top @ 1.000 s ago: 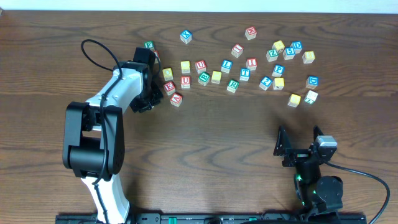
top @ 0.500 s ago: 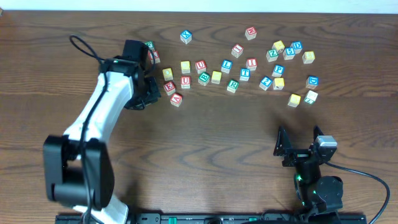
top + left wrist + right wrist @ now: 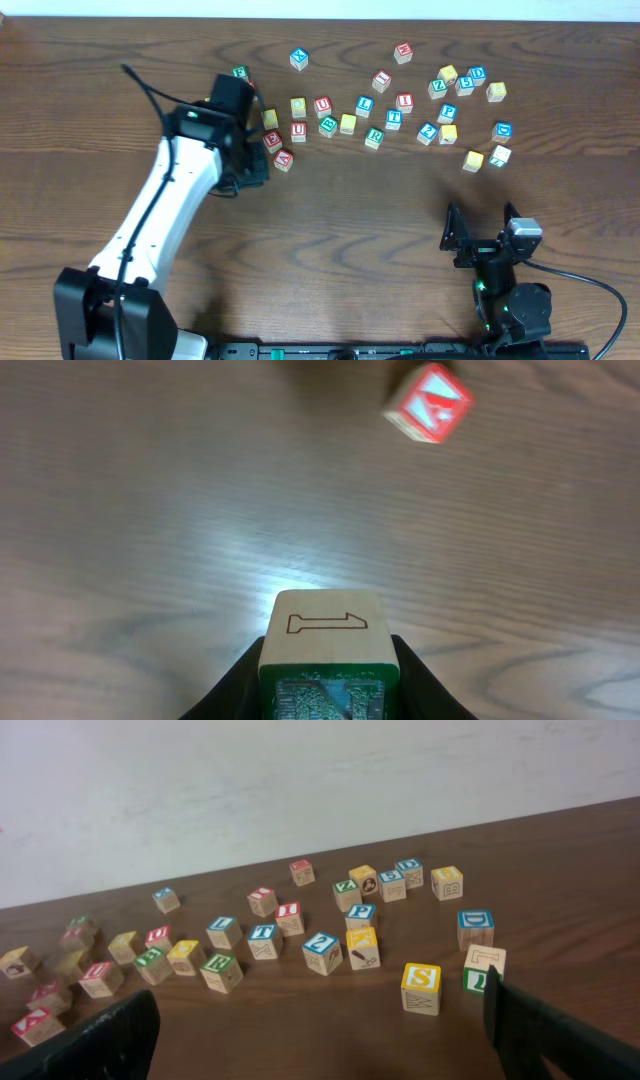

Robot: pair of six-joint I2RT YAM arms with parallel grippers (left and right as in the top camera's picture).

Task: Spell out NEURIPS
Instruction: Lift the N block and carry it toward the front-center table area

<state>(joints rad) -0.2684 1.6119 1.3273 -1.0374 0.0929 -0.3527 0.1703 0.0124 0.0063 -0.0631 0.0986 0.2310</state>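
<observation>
Wood of pale colour is seen on the N cube point(image 3: 326, 628); its near face is printed in green, and a thin outline is drawn on its upper face. The cube is gripped at the tips of the left gripper point(image 3: 328, 695), above the table point(image 3: 150, 510), apart from a red A cube point(image 3: 428, 402). The right gripper point(image 3: 320, 1040) is seen wide open and empty.

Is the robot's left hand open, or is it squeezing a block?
Shut on a wooden cube. In the left wrist view, the left gripper has its dark fingers pressed against both sides of the green-faced cube.
</observation>
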